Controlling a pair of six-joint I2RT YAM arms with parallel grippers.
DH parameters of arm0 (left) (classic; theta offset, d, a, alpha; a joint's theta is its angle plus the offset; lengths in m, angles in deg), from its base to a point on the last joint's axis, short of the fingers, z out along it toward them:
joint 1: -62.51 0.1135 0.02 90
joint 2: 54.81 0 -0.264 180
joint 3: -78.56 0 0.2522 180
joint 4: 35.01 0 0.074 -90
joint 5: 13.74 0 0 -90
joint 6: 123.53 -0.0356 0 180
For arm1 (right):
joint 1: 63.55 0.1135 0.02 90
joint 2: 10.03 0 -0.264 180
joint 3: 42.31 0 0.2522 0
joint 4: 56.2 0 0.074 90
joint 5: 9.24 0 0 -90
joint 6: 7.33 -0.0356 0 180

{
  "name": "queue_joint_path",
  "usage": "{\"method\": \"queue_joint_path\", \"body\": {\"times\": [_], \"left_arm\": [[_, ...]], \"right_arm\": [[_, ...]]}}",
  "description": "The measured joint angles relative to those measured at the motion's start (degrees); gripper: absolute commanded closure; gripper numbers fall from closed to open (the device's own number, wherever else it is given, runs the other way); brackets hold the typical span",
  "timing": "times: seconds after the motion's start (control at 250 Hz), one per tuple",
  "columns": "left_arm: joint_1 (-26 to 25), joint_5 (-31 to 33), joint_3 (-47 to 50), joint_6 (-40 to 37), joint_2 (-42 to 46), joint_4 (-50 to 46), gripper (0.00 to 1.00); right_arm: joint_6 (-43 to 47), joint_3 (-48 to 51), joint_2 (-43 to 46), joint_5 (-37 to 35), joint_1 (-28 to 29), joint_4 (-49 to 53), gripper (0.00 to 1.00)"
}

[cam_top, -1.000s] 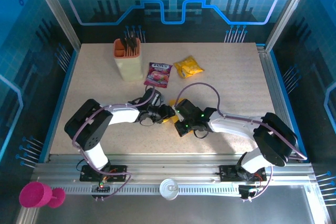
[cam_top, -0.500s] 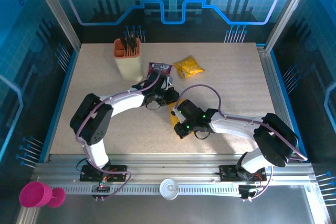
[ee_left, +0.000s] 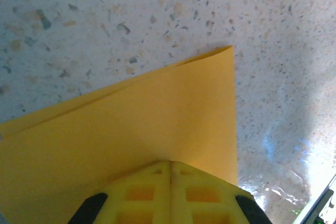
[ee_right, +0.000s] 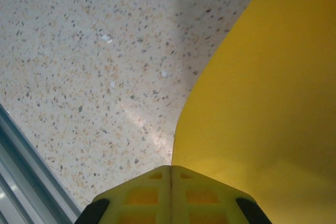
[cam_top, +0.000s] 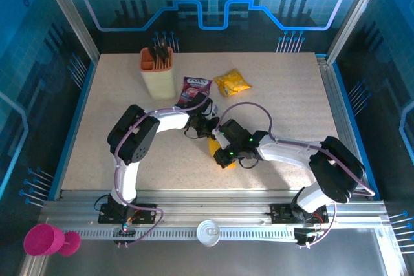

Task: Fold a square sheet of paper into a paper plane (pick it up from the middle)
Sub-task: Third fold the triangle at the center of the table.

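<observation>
The left arm is bending at its elbow near the front of the table (cam_top: 291, 95) and reaching to the right, low over the top. Its left gripper (cam_top: 206, 125) is sitting near the middle of the table, just in front of the purple packet (cam_top: 196, 90). The right arm is folding back at its elbow on the right side and stretching left, also low. Its right gripper (cam_top: 225, 152) is pointing at the left one, and the two are sitting very close together.

The square sheet of paper (cam_top: 224, 161) is lying between and under the two grippers, near the middle of the table. From above, just a bit of orange-yellow is peeking out beside the right gripper.

From the left wrist, the two yellow fingers (ee_left: 142, 192) are pressing tight together with no gap, pinching the edge of the paper. Here the paper is lying flat in two layers, with one sharp corner pointing away across the speckled table.

From the right wrist, the fingers (ee_right: 142, 195) are also squeezing tight together on the paper. On this side the paper is curving up off the table and throwing a soft shadow beside it.

Farther back, the beige holder (cam_top: 159, 75) and the yellow snack packet (cam_top: 233, 82) are sitting well apart from the grippers.
</observation>
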Motion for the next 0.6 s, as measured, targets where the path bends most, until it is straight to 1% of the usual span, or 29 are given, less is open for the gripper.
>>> {"method": "queue_joint_path", "body": {"times": [0.288, 0.599], "left_arm": [[0.11, -0.31, -0.85, -3.13, -0.48, -0.81, 1.00], [0.11, -0.31, -0.85, -3.61, -0.48, -0.81, 1.00]], "right_arm": [[2.54, -1.49, -2.38, 1.64, -5.35, 0.26, 1.00], [3.98, -1.90, -5.03, 2.45, -10.88, 0.26, 1.00]]}}
